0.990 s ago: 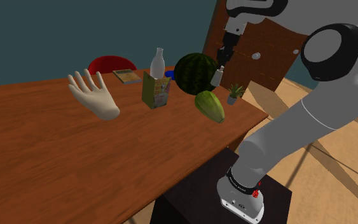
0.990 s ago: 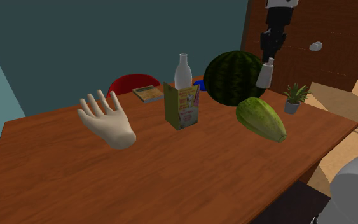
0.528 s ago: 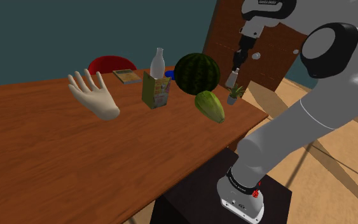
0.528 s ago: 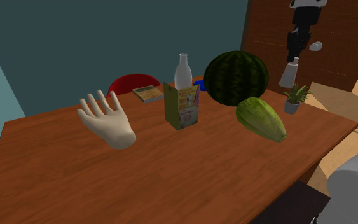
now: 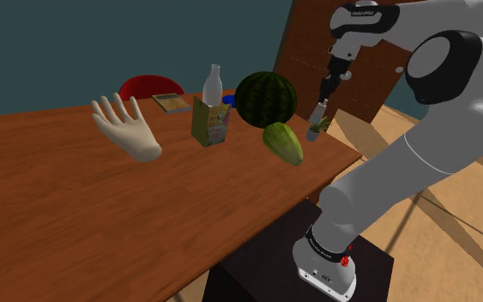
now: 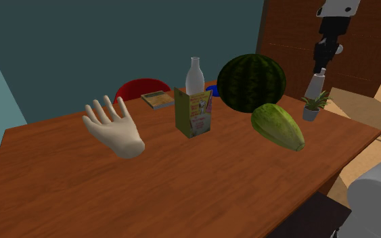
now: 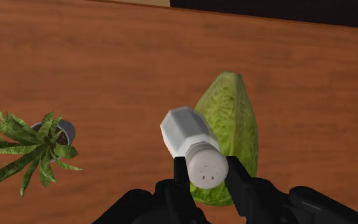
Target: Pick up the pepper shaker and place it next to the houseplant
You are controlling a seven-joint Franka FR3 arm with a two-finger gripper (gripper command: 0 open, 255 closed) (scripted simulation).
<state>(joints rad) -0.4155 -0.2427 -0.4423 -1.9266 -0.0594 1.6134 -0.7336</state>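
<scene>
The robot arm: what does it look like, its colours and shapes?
The arm is built of rounded, glossy white shells with dark bands at its joints. Its foot has a dark ring and a small red mark, and sits on a black box stand. The end effector is all black, with two blocky fingers.

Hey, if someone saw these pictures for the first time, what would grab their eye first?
The black end effector clasps a white pepper shaker in the air, close to the small houseplant at the second exterior view's right. On the wooden table, a pale hand model sits toward that view's left, and a big dark watermelon sits behind a green gourd.
</scene>
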